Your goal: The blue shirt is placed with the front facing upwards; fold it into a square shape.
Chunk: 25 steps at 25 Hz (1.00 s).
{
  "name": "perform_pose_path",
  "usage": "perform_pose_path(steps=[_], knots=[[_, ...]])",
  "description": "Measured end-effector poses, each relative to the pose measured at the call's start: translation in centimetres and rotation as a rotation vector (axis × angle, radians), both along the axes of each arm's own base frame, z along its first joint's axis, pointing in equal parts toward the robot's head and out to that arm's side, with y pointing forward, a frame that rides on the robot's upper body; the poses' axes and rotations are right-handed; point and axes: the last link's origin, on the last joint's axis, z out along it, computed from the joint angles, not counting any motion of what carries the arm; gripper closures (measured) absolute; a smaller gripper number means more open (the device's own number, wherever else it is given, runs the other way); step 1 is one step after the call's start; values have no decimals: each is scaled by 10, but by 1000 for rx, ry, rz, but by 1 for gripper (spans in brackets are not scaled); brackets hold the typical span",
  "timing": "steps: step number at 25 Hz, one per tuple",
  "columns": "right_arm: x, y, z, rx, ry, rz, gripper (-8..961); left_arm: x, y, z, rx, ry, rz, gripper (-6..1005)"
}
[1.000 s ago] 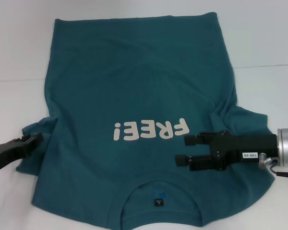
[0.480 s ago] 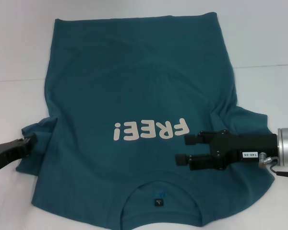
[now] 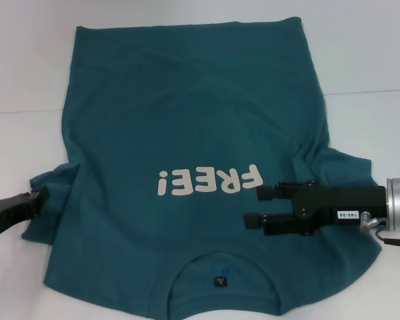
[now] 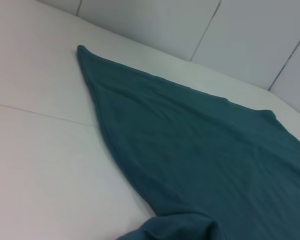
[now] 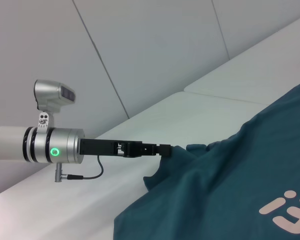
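Head view: the white worktop (image 3: 367, 47) carries the blue shirt (image 3: 187, 120), spread flat and face up, collar toward the robot and hem at the far edge, so its long axis runs straight away from the robot. The white lettering (image 3: 209, 181) reads upside down from this side. Both sleeves are bunched rather than lying flat. The right pincer (image 3: 253, 207) hovers low above the chest, just right of the lettering and inward of the rumpled right sleeve, its two fingers spread apart and holding nothing. The left pincer (image 3: 40, 196) sits at the crumpled left sleeve; the right wrist view shows its tip at the raised cloth edge, but whether it is pinching the fabric cannot be told. The fold looks barely begun. To do it well, each pincer would likely want a firm grip on one sleeve edge, carrying it inward evenly so the side creases run parallel to the shirt's length.
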Motion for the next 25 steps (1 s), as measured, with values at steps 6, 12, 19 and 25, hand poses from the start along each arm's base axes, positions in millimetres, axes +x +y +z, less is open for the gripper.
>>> perform_pose_path(steps=[6, 12, 19, 25], knots=[[1, 2, -2, 9, -4, -16, 73, -4, 2, 8, 20, 25, 11, 1000], [0, 1, -5, 5, 2, -21, 73, -6, 6, 16, 42, 50, 16, 1000], [-1, 1, -6, 8, 19, -28, 73, -11, 10, 33, 65, 98, 39, 999], [-2, 2, -6, 9, 24, -31, 72, -13, 13, 42, 79, 128, 46, 999]])
